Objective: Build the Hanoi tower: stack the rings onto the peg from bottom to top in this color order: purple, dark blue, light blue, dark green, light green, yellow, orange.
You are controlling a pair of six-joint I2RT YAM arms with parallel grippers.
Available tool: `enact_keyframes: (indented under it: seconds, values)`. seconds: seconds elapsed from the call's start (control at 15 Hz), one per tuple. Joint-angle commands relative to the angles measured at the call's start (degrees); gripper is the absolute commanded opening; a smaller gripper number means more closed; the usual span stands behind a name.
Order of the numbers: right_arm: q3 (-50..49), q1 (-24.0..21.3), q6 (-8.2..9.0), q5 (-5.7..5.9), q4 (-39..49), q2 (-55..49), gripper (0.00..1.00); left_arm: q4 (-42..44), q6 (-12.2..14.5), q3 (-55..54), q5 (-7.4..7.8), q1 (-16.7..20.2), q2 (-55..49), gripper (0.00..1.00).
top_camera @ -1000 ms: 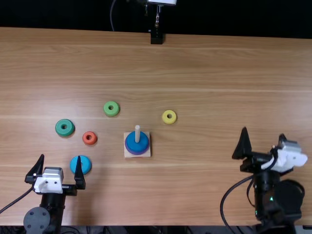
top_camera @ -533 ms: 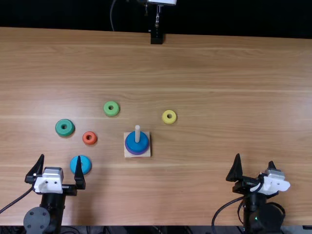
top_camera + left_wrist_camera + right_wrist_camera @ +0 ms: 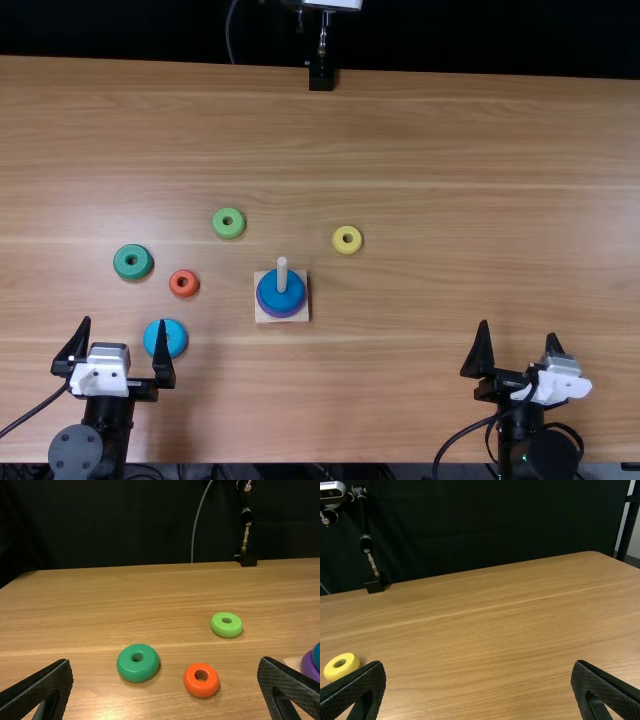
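In the top view a blue ring (image 3: 283, 289) lies over the purple ring (image 3: 268, 312) around the peg (image 3: 282, 273). The light blue ring (image 3: 174, 338) is on the table beside my left gripper (image 3: 121, 352), which stands open. Further up lie the dark green (image 3: 120, 262), orange (image 3: 173, 284) and light green (image 3: 222, 231) rings; the yellow ring (image 3: 340, 247) is right of the peg. My right gripper (image 3: 519, 352) is open near the lower right. Each wrist view shows an open pair of fingers, left gripper (image 3: 165, 687) and right gripper (image 3: 477, 690), with nothing held.
The peg's square wooden base (image 3: 261, 317) sits mid-table. Beyond the table's (image 3: 450, 130) far edge stands a camera mount (image 3: 321, 75). Cables hang beside both arms near the front edge.
The right arm has drawn back toward the near edge and slightly left, its gripper still open. The left arm and all the rings have stayed put.
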Motion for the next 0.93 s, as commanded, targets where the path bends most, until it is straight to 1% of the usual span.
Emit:
enact_keyframes:
  seconds: [0.0,0.73,0.8,0.87]
  values:
    - [-0.9,-0.4,0.19,-0.19,-0.6,-0.7,1.00,-1.0,0.7,-1.4,-0.46,0.7,-0.6,1.00]
    - [-0.8,-0.4,0.19,-0.19,-0.6,-0.7,1.00,-1.0,0.7,-1.4,-0.57,0.7,-0.6,1.00]
    - [-0.8,-0.2,0.19,-0.19,-0.6,-0.7,1.00,-1.0,0.5,-1.4,-0.46,0.7,-0.6,1.00]
    - [-0.8,-0.4,0.19,-0.19,-0.6,-0.7,1.00,-1.1,0.3,-1.4,-0.04,0.7,-0.6,1.00]
